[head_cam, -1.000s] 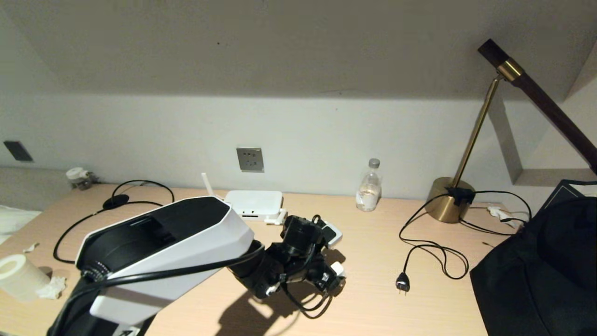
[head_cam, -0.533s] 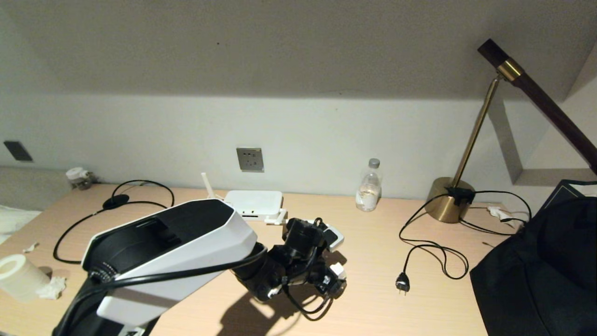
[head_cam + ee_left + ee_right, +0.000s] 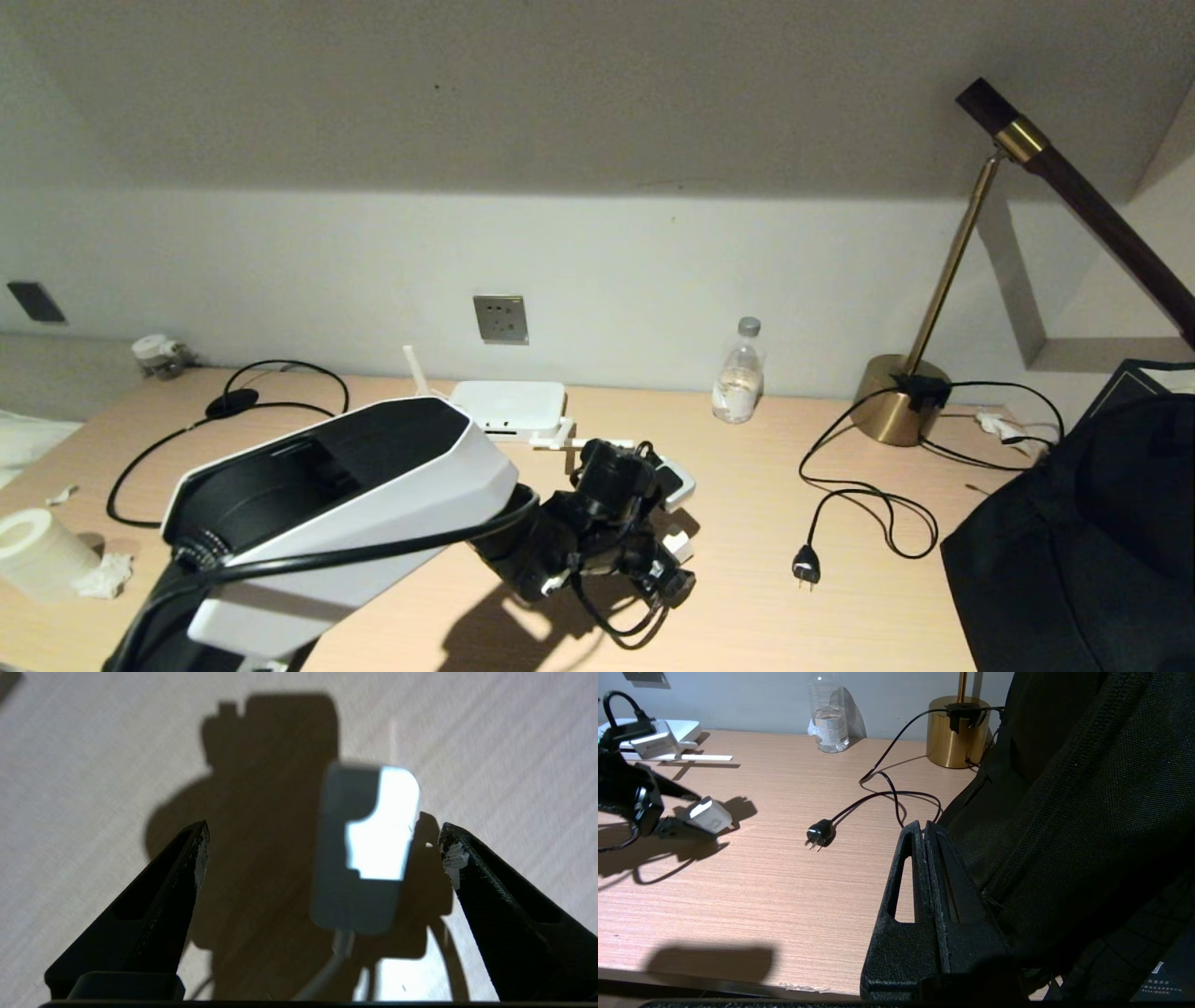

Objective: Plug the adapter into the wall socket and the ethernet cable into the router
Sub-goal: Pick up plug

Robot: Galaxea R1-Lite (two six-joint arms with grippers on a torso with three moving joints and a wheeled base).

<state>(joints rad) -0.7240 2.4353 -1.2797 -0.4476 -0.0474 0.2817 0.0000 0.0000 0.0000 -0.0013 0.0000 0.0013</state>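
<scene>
Black and thin, far to the left on the wooden desk (image 3: 747, 495): the ethernet cable (image 3: 233, 403), lying in loops with an oval disc on it. Well apart from the router, so not plugged in yet.

Next along, up on the wall: the grey wall socket (image 3: 500, 319), with nothing in it. Just below, flat on the desk by the wall: the white router (image 3: 509, 406), with one thin stick pointing up.

In the middle, a bit in front of the router: the left gripper (image 3: 323, 833), low over the desk, claw wide apart. Right between the two fingers (image 3: 196, 849): the adapter (image 3: 369, 849), a small white block lying on the wood with its white cord running back under the claw. Nearer to one finger than the other. Hard to tell if touching that finger; not squeezed at all.

So, by the look of it, the first step: picking up the adapter. Next, probably: shift a little to put the block in the middle, close gently on its two long sides, lift, then turn the pins to the socket on the wall.

Further right: a water bottle (image 3: 739, 383) by the wall, a black two-pin plug (image 3: 806, 565) on a black cord, a gold lamp (image 3: 901, 411), a black bag (image 3: 1074, 541).

Far right, beside the bag: the right gripper (image 3: 924, 830), parked, claw pressed together, holding nothing.
</scene>
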